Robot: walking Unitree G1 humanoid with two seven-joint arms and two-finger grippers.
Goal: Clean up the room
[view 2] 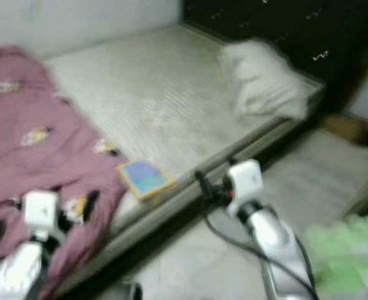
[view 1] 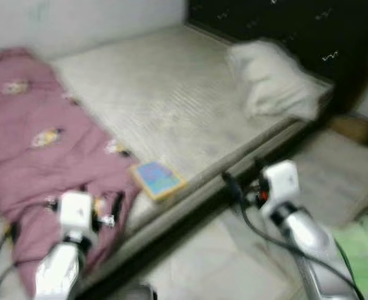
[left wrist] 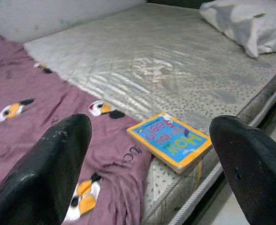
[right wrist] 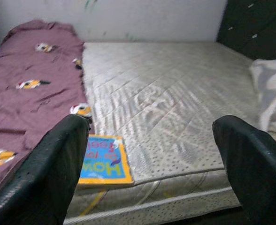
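A bare bed (view 1: pixel 171 106) runs from the near left to the far right of the room, its mattress pale and quilted. A mauve quilt (view 1: pixel 27 150) printed with small birds is heaped along the bed's left side, up against the far wall. A white pillow (view 1: pixel 271 78) lies at the far right end, beside a dark headboard (view 1: pixel 278 25). A book (view 1: pixel 158 179) with a blue cover and yellow border rests flat on the mattress at the near edge, just beside the quilt's hem. The left pincer (left wrist: pixel 152 164) is held over the near end of the quilt, fingers spread wide and holding nothing, with the book lying between them in the left wrist view. The right pincer (right wrist: pixel 152 164) hangs off the near side of the bed above the floor (view 1: pixel 209 262), right of the book; its fingers are likewise spread and empty. A black cable (view 1: pixel 259 234) trails from the right arm. Something pale green (view 1: pixel 362 247) lies on the floor at the near right, too blurred to identify.
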